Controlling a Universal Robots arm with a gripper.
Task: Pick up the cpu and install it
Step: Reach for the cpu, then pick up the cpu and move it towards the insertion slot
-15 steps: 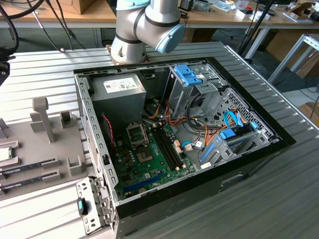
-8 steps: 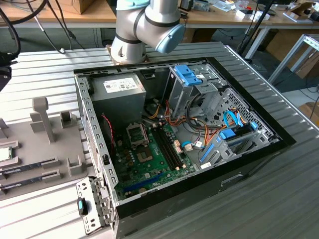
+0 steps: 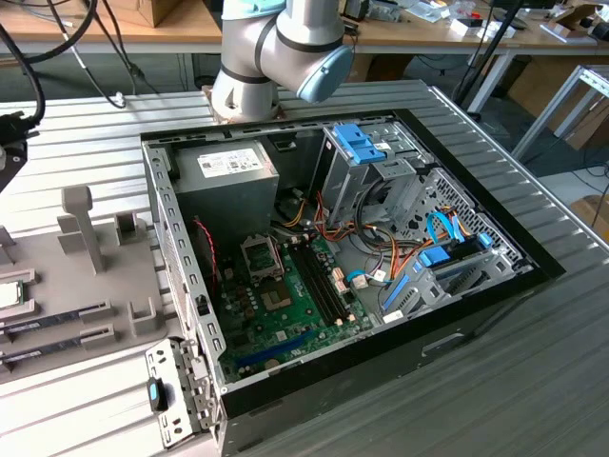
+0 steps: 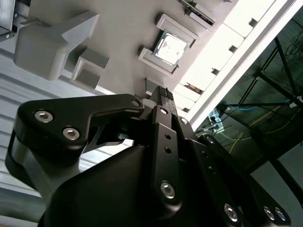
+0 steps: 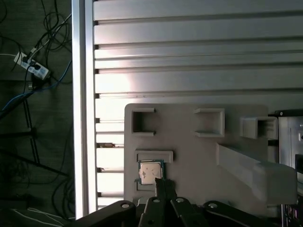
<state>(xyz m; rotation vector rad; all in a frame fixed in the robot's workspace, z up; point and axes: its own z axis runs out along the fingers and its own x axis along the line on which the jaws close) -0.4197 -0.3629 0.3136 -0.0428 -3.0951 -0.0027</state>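
1. One black pincer [image 4: 164,91] sits closest in the second wrist view, its two fingers pressed together and holding nothing.
2. Just beyond its tips, the cpu [image 5: 150,171], a small silvery square, lies flat in a shallow bracketed pocket. The tips do not touch it.
3. That pocket belongs to a pale grey fixture plate [image 5: 189,156] carrying several raised brackets and an angled block.
4. The plate rests on a ribbed metal desk [image 5: 189,47].
5. Farther off, in the exterior view, an open computer case [image 3: 457,328] lies on the desk with its green motherboard [image 3: 295,324] exposed, and the robot arm [image 3: 276,48] rises behind it.
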